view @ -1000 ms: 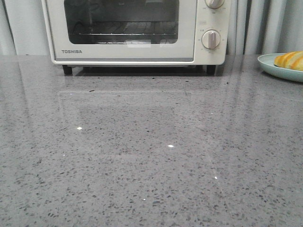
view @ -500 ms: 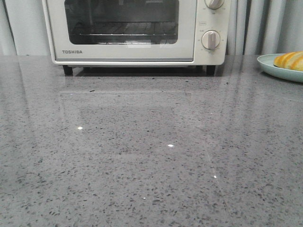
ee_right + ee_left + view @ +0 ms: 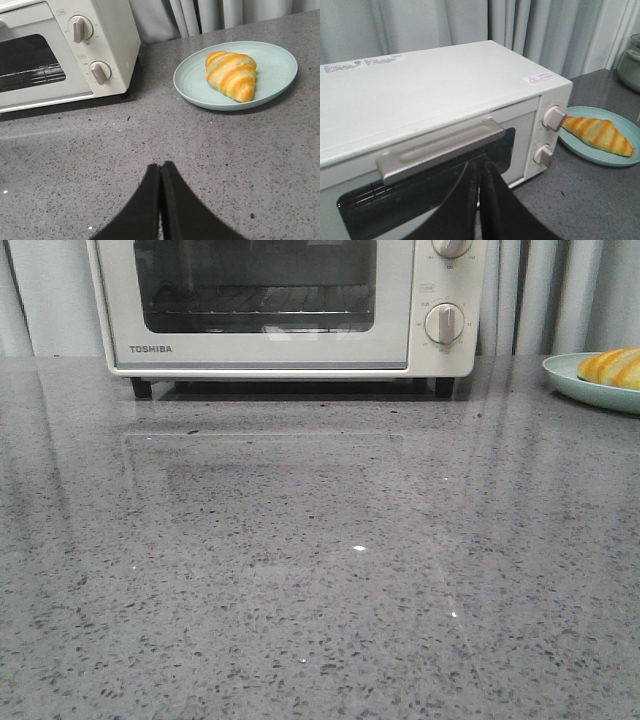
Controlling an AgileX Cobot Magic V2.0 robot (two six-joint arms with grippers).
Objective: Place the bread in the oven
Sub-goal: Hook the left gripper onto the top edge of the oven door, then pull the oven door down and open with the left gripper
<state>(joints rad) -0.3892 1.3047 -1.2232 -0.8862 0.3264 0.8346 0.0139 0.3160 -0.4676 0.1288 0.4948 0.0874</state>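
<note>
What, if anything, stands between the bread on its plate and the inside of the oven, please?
The oven's glass door is shut, so it blocks the way to the rack. The bread lies on the plate right of the oven. The left gripper, fingers together, is just below the door handle.

Oven: top edge cuts off its upper part in the front view, upper knob half lost.
Plate: right of the oven, cropped by the frame edge; bread on it only partly seen.
Label text: on the oven's top, too small to read.
Glass jar: beyond the plate, cut by the frame edge.
</note>
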